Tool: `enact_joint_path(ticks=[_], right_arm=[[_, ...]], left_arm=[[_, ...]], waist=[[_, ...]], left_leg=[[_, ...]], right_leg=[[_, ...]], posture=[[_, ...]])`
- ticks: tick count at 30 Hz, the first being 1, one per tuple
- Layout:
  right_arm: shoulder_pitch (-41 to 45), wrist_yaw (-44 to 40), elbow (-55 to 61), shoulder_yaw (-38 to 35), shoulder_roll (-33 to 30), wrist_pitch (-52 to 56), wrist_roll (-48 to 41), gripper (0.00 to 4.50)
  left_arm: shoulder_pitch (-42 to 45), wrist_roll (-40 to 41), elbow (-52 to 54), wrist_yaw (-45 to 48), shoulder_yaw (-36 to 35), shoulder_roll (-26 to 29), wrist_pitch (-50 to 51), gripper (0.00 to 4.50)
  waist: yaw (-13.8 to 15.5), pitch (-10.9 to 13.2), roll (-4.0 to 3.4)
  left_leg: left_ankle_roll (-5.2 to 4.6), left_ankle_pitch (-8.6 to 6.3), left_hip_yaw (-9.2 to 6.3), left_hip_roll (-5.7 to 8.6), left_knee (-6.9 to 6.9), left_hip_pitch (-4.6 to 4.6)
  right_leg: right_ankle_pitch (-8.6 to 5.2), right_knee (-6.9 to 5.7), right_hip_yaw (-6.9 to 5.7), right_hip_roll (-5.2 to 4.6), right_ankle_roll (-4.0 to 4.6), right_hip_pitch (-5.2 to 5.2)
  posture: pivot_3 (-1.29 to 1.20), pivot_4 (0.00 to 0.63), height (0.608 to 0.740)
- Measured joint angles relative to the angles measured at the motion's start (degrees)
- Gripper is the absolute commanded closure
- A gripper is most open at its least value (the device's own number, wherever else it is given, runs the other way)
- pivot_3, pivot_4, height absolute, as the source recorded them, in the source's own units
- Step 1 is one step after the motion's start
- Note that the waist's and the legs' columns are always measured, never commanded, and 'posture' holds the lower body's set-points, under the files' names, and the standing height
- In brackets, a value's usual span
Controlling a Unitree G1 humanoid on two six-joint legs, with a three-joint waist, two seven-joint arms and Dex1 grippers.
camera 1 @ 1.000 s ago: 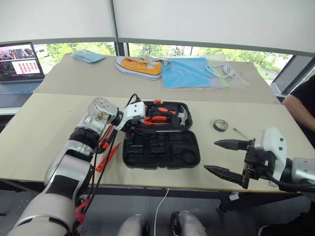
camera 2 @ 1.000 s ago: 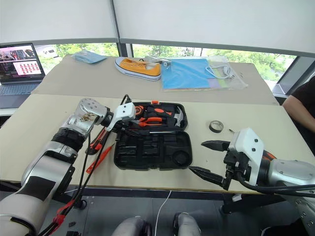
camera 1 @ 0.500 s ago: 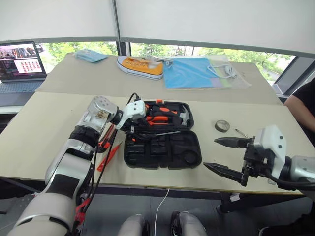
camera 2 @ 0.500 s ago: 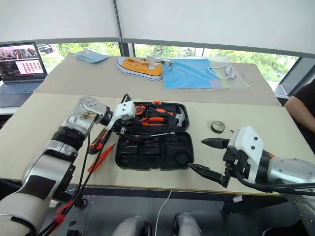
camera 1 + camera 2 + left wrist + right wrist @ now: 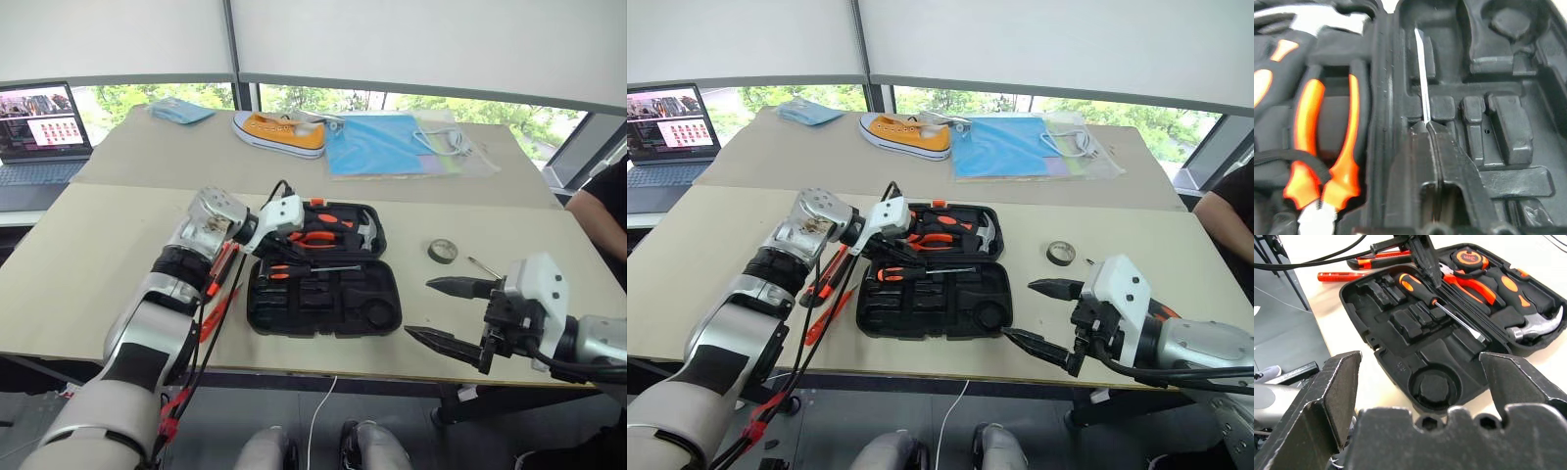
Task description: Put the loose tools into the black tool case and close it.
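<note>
Your black tool case (image 5: 323, 284) lies open near the bench's front edge, one screwdriver (image 5: 1437, 306) resting across its moulded slots. Your left gripper (image 5: 884, 247), fingers pressed together on nothing, hovers over the case's left end. Right gripper (image 5: 446, 313) hangs spread wide off the front-right edge, nearer you than the tape roll (image 5: 441, 251).

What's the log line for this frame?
case open | one screwdriver lying in case | left tool shut over it | right tool open, empty | tape roll, utility knife, tester pen on table
</note>
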State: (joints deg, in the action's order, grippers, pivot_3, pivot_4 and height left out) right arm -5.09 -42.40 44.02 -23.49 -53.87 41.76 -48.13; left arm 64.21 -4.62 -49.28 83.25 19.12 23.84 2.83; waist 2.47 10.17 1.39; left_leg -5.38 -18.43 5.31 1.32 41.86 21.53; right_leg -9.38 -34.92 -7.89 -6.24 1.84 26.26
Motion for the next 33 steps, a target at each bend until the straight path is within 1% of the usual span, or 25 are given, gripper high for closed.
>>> enact_joint_path(ticks=[3,6,8,10,13,15,16,17,19,20,21,23,24,26,28,30,31,33], right_arm=[[-0.27,0.49,-0.02,0.0,0.42,0.0,0.15,0.0],[-0.27,1.24,-0.3,-0.01,0.56,0.0,0.74,0.0],[-0.3,1.49,-0.61,-0.05,0.76,0.0,1.02,0.0],[-1.01,1.64,-0.78,-0.74,0.98,0.0,1.68,0.0],[-4.47,1.58,-1.68,-3.47,1.04,-0.01,3.02,0.0],[-7.86,1.28,-3.65,-6.52,1.07,0.02,4.71,0.0],[-9.48,0.95,-4.63,-8.36,1.08,0.03,5.14,0.0],[-11.41,0.03,-6.26,-11.15,1.1,0.03,5.77,0.0],[-13.77,-1.26,-9.76,-15.24,0.9,0.04,7.38,0.0],[-14.5,-1.72,-12.05,-16.78,0.62,-0.08,8.8,0.0],[-15.6,-2.99,-14.93,-18.29,-0.43,-0.59,10.53,0.0],[-16.01,-4.86,-20.92,-19.57,-2.13,-2.01,13.82,0.0],[-15.76,-5.51,-22.29,-19.53,-2.6,-2.75,14.56,0.0],[-13.63,-6.84,-26.33,-18.14,-4.79,-4.69,16.65,0.0],[-9.92,-7.63,-31.99,-14.89,-7.83,-7.29,19.99,0.0],[-4.75,-7.72,-38.38,-9.89,-9.5,-10.03,23.38,0.0],[0.1,-7.64,-43.12,-5.39,-9.99,-11.87,25.86,0.0],[6.71,-7.4,-50.44,1.86,-9.97,-14.18,29.7,0.0]], left_arm=[[-0.39,-2.3,-0.56,-1.6,1.98,-0.43,-4.2,4.49],[-0.33,-3.64,-1.84,-4.44,2.47,-1.15,-7.79,4.49],[-0.16,-3.97,-2.57,-5.8,2.11,-1.43,-7.98,4.49],[-0.28,-3.46,-2.58,-5.02,1.58,-1.36,-7.38,4.49],[-1.92,0.83,-0.92,-0.12,-1.17,-0.51,-1.82,3.77],[-2.43,5.68,1.72,3.85,-4.68,1.03,3.7,2.99],[-2.45,8.03,3.46,5.26,-6.56,2.01,5.92,2.67],[-2.47,11.04,6.17,6.68,-8.88,3.45,8.7,2.3],[-2.67,14.72,10.61,7.98,-12.07,5.77,12.35,1.59],[-3.24,16.41,13.48,8.24,-13.43,7.15,14.4,1.22],[-4.94,18.76,18.35,8.55,-14.57,8.44,17.41,0.89],[-7.92,22.39,25.46,8.88,-14.83,9.98,22.27,0.17],[-8.87,23.21,27.39,8.88,-14.81,10.15,23.86,0.07],[-10.94,25.23,31.93,8.91,-14.39,11.02,26.92,0.07],[-12.4,27.24,36.81,8.94,-13.83,12.15,29.79,0.07],[-13.26,29.11,41.34,8.86,-13.55,12.85,32.37,0.07],[-13.98,30.23,44.06,8.31,-13.63,13.13,33.83,0.07],[-15.08,31.89,47.57,7.33,-13.47,12.84,35.08,0.07]], waist=[[0.02,-0.01,0.0],[0.19,-0.07,-0.02],[0.26,-0.08,-0.01],[0.21,-0.07,-0.01],[0.02,-0.07,-0.01],[-0.06,-0.07,-0.01],[-0.09,-0.07,-0.02],[-0.13,-0.07,-0.02],[-0.17,-0.07,-0.03],[-0.22,-0.08,-0.05],[-0.3,-0.08,-0.11],[-0.3,-0.08,-0.12],[-0.21,-0.08,-0.13],[-0.31,-0.05,-0.17],[-0.42,-0.04,-0.17],[-0.63,-0.04,-0.17],[-0.77,-0.04,-0.18],[-1.09,-0.02,-0.29]], left_leg=[[0.0,0.0,0.0,0.0,0.0,-0.06],[-0.01,-0.01,0.01,0.01,0.01,-0.16],[-0.06,-0.04,0.01,0.01,0.01,-0.18],[-0.09,-0.03,0.03,0.01,0.02,-0.17],[-0.09,0.0,0.02,-0.01,0.02,-0.06],[-0.09,0.02,0.02,-0.02,0.07,0.18],[-0.08,0.04,0.02,-0.02,0.1,0.19],[-0.07,0.05,0.0,-0.02,0.14,0.18],[-0.07,0.05,0.0,0.0,0.13,0.12],[-0.07,0.05,0.01,0.01,0.12,0.04],[-0.08,0.03,0.05,0.05,0.09,-0.01],[-0.07,0.03,0.04,0.08,0.08,-0.09],[-0.06,0.03,0.04,0.08,0.09,-0.09],[-0.03,0.05,0.06,0.07,0.1,-0.1],[0.0,0.06,0.08,0.07,0.1,-0.15],[0.08,0.1,0.07,0.04,0.08,-0.25],[0.13,0.13,0.07,0.05,0.07,-0.26],[0.18,0.18,0.1,0.04,0.02,-0.28]], right_leg=[[0.0,-0.01,0.01,-0.02,0.01,-0.04],[0.01,-0.01,0.01,-0.09,-0.03,-0.15],[0.06,-0.01,0.02,-0.12,-0.14,-0.17],[0.1,-0.04,0.02,-0.14,-0.2,-0.16],[0.09,-0.07,0.02,-0.1,-0.19,-0.03],[0.1,-0.08,0.01,-0.03,-0.16,0.14],[0.13,-0.09,0.02,0.0,-0.1,0.15],[0.23,-0.08,0.01,0.03,0.07,0.11],[0.27,-0.03,0.0,0.04,0.14,0.03],[0.26,0.0,0.01,0.04,0.12,-0.05],[0.13,0.01,0.08,0.0,-0.08,-0.07],[0.02,0.02,0.13,-0.02,-0.24,-0.14],[0.01,0.0,0.13,-0.04,-0.24,-0.14],[0.0,-0.03,0.19,-0.04,-0.23,-0.12],[0.03,-0.07,0.22,-0.05,-0.28,-0.12],[0.03,-0.12,0.25,-0.03,-0.28,-0.15],[0.04,-0.16,0.25,-0.04,-0.28,-0.14],[0.03,-0.22,0.27,-0.03,-0.24,-0.11]], posture=[[0.0,0.15,0.718],[0.0,0.15,0.718],[0.0,0.15,0.718],[0.0,0.15,0.718],[0.0,0.15,0.718],[0.0,0.15,0.718],[0.0,0.15,0.718],[0.0,0.15,0.718],[0.0,0.15,0.718],[0.0,0.15,0.718],[0.0,0.15,0.718],[0.0,0.15,0.718],[0.0,0.15,0.718],[0.0,0.15,0.718],[0.0,0.15,0.718],[0.0,0.15,0.718],[0.0,0.15,0.718],[0.0,0.15,0.718]])
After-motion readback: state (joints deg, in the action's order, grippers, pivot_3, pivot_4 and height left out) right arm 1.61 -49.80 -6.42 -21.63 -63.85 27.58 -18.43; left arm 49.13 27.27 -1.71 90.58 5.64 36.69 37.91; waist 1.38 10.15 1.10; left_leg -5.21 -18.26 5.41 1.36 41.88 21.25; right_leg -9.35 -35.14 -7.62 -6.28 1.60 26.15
